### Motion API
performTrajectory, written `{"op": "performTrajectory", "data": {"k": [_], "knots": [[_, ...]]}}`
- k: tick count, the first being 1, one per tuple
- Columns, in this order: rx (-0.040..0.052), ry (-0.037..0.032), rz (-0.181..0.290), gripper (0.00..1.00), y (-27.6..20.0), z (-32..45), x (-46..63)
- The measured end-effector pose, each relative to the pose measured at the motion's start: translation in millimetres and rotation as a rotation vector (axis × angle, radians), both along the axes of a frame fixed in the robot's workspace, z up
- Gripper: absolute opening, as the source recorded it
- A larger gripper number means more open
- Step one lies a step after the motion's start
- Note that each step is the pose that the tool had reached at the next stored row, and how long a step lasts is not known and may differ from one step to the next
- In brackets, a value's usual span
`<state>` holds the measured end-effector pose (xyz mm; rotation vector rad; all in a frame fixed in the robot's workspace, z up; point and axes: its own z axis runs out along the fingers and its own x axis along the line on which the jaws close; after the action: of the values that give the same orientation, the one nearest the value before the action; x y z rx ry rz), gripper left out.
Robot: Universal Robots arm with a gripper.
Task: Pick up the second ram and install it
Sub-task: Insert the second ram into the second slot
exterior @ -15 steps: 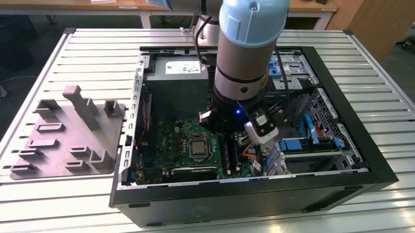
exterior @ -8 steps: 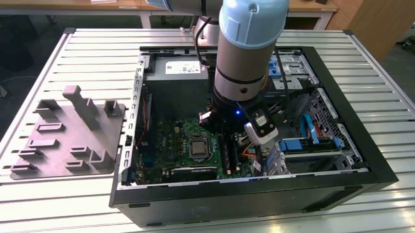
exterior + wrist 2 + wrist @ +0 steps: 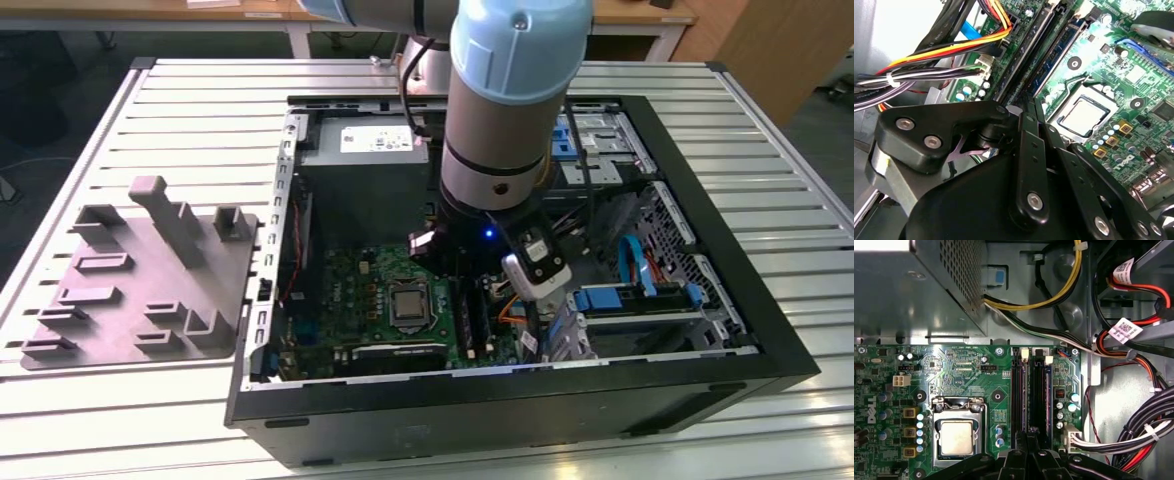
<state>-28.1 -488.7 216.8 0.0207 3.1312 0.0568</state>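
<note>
In the second wrist view the second ram [image 3: 1061, 50], a dark blue-green stick with chips, stands on edge in a slot on the green motherboard [image 3: 1134, 75], on the processor's side. My gripper [image 3: 1032, 106] has its black fingers [image 3: 1026, 130] pressed together with no gap, and their tips are at the near end of that stick. I cannot tell whether they touch it. In the first wrist view the gripper [image 3: 1028, 434] hangs over the near end of the long black memory slots [image 3: 1039, 390]. In the exterior view the arm [image 3: 514, 120] reaches down into the open computer case [image 3: 534, 400].
A grey power-supply box [image 3: 367, 150] fills the case's far left corner. Bundled cables [image 3: 1134, 435] run close beside the slots, and the processor socket [image 3: 956, 435] lies on their other side. A grey parts stand [image 3: 147, 270] sits on the table at the exterior view's left.
</note>
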Motion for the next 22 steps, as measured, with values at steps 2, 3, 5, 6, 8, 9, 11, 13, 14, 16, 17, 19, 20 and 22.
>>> {"op": "performTrajectory", "data": {"k": [2,3,5,6,8,9,11,13,14,16,17,19,20,22], "knots": [[-0.0004,0.0002,0.0,0.11,0.0,-1.1,0.0],[-0.0005,0.0002,0.0,0.11,-0.1,-1.1,0.0],[-0.0006,0.0002,0.0,0.11,-0.1,-1.2,0.0],[-0.0006,0.0002,0.0,0.11,-0.1,-2.2,0.0],[-0.0013,0.0004,0.0,0.11,-0.2,-3.2,-0.1],[-0.0011,0.0004,0.0,0.11,-0.2,-3.3,0.0],[-0.0007,0.0002,0.0,0.11,-0.1,-3.6,0.0],[-0.0006,0.0002,0.0,0.11,-0.1,-3.6,0.0],[-0.0006,0.0002,0.0,0.11,-0.1,-3.6,0.0],[0.0004,-0.0002,0.0,0.12,-0.1,-4.2,0.0],[0.0006,-0.0002,0.0,0.12,-0.1,-4.3,0.0],[-0.0001,0.0001,0.0,0.18,0.0,-3.9,0.0],[-0.0006,0.0002,0.0,0.18,-0.1,-2.9,0.0],[-0.0004,0.0001,0.0,0.18,-0.1,2.4,0.0]]}}
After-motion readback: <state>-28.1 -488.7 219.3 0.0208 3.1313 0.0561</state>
